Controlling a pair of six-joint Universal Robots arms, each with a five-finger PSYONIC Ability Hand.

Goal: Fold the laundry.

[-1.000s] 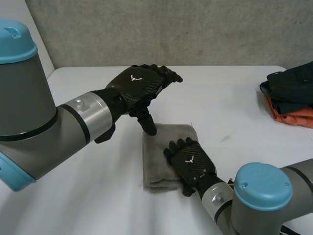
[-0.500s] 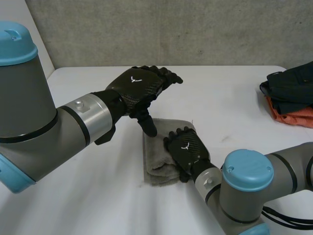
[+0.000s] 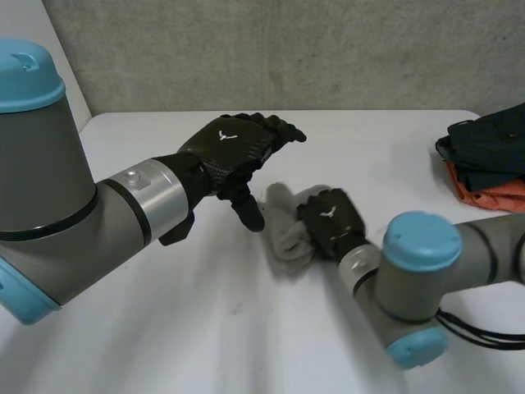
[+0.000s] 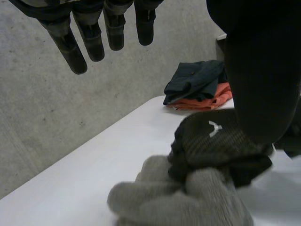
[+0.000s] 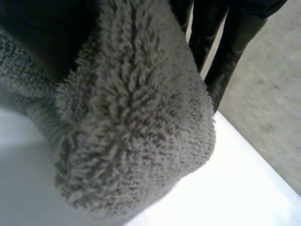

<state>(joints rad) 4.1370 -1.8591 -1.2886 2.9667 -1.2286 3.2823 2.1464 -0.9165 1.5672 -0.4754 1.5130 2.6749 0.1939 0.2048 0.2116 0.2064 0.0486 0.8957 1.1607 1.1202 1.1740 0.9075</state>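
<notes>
In the head view, your left hand [image 3: 230, 148] hovers above the white table [image 3: 164, 328], released and holding nothing, with its fingers stretched toward the far side and its thumb pointing down. Just beside that thumb, on the right-arm side, lies the grey towel [image 3: 285, 234], bunched into a lump near the middle of the table. Your right hand [image 3: 330, 220] sits on the towel's right side, clenched onto it. A pile of clothes [image 3: 488, 156], dark on top and orange beneath, rests at the table's right edge, well apart from both hands. A grey wall [image 3: 328, 49] stands behind the table.

In the left wrist view, the left hand's fingers [image 4: 91, 40] hang straight and free, touching nothing. Beyond the palm you see the right hand [image 4: 211, 141] with its fingers curled over the crumpled towel [image 4: 178, 202]. The pile of clothes [image 4: 197, 84] lies farther along the table [image 4: 94, 174], against the wall [image 4: 47, 117].

In the right wrist view, the fluffy towel [image 5: 136, 117] is gathered up right against the right hand's palm, a thick fold of it bulging outward. The hand's fingers [image 5: 230, 47] reach down behind the fold, and the table [image 5: 211, 197] shows past the towel.
</notes>
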